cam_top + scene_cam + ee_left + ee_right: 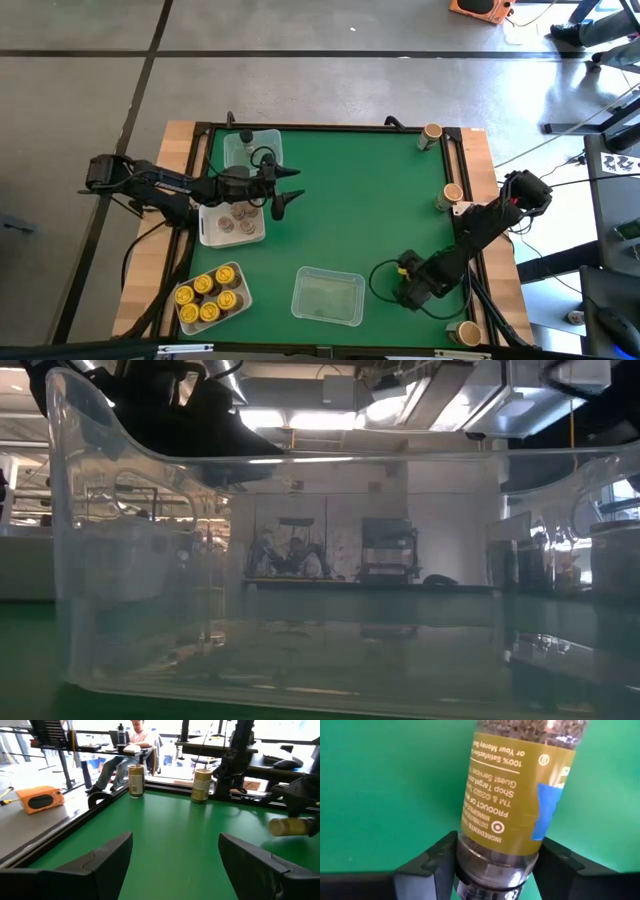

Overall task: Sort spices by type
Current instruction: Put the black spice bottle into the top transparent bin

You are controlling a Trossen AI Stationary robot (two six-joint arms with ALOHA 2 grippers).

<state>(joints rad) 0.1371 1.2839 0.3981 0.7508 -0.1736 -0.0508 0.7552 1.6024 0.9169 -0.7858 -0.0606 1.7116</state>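
A spice jar (510, 795) with a gold label and seeds inside lies on its side on the green mat (360, 210), near the mat's right front. My right gripper (408, 288) points down over it and is shut on it. The same jar (290, 826) shows level in the left wrist view. My left gripper (288, 190) waits open above the mat at the left, with nothing between its fingers (107, 857). Beside it, one white tray (232, 222) holds brownish-lidded jars. Another tray (210, 295) holds yellow-lidded jars, and a clear tray (252, 148) holds a dark jar. My right gripper pinches the jar between its two fingers, on the clear part just past the label (495, 865), toward one end. The fingers (437, 860) come from above, pointing down, and lie across the jar. The jar lies level; whether it rests on the mat I cannot tell.
A clear tray with nothing in it (328, 295) sits at the mat's front middle and fills the low view (320, 580). Three jars stand along the right edge (430, 135), (450, 195), (465, 332). A person (137, 737) sits beyond the table.
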